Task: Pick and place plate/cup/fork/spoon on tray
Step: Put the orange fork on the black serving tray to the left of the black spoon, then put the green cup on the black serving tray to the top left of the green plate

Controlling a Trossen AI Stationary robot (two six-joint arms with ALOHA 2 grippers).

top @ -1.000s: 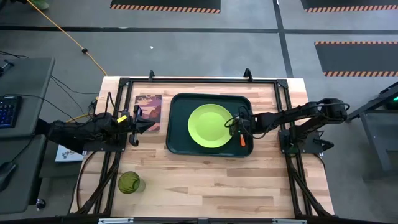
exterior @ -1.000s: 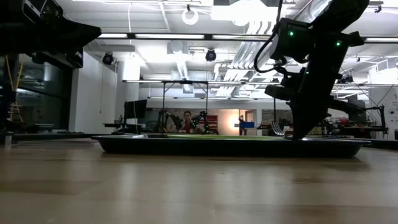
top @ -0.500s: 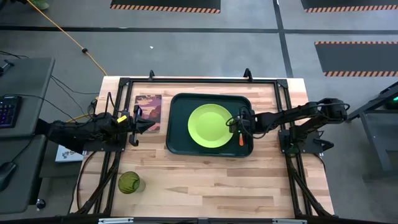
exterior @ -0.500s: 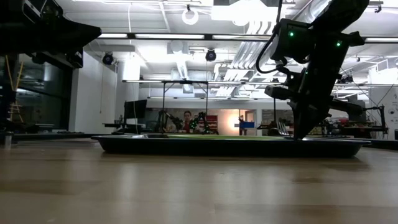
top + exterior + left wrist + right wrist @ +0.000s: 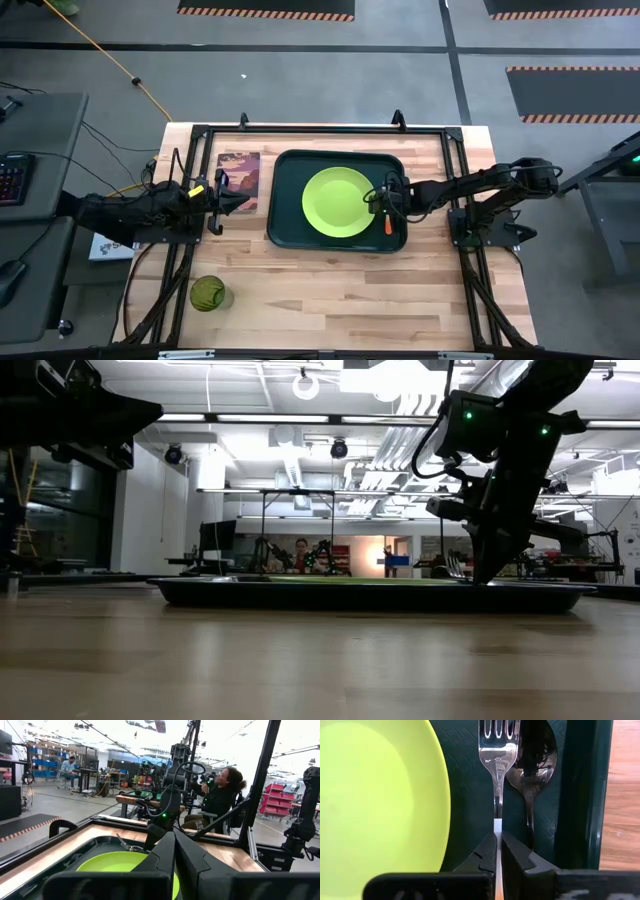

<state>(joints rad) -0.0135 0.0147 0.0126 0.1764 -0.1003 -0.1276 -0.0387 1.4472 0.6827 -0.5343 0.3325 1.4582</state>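
The tray (image 5: 285,215) lies on the table (image 5: 330,290), with the plate (image 5: 337,202) flat inside it, a bare strip of tray floor on each side. The right claw (image 5: 386,212) sits low over the tray's strip on the side of the plate away from the picture card (image 5: 238,177). Its fingers (image 5: 487,852) are pinched nearly together around the neck of the fork (image 5: 498,757). The fork lies along that strip just beside the plate's rim, its orange handle (image 5: 389,226) showing in the high view. The spoon (image 5: 532,765) lies alongside the fork, between it and the tray's raised rim, bowl level with the tines; the two look to be touching or nearly so.

The cup (image 5: 209,294) stands upright on the table, well apart from the tray, near the table's corner on the left arm's side. The left claw (image 5: 240,201) waits over the card, just beside the tray, its fingers (image 5: 162,855) pressed together and holding nothing.
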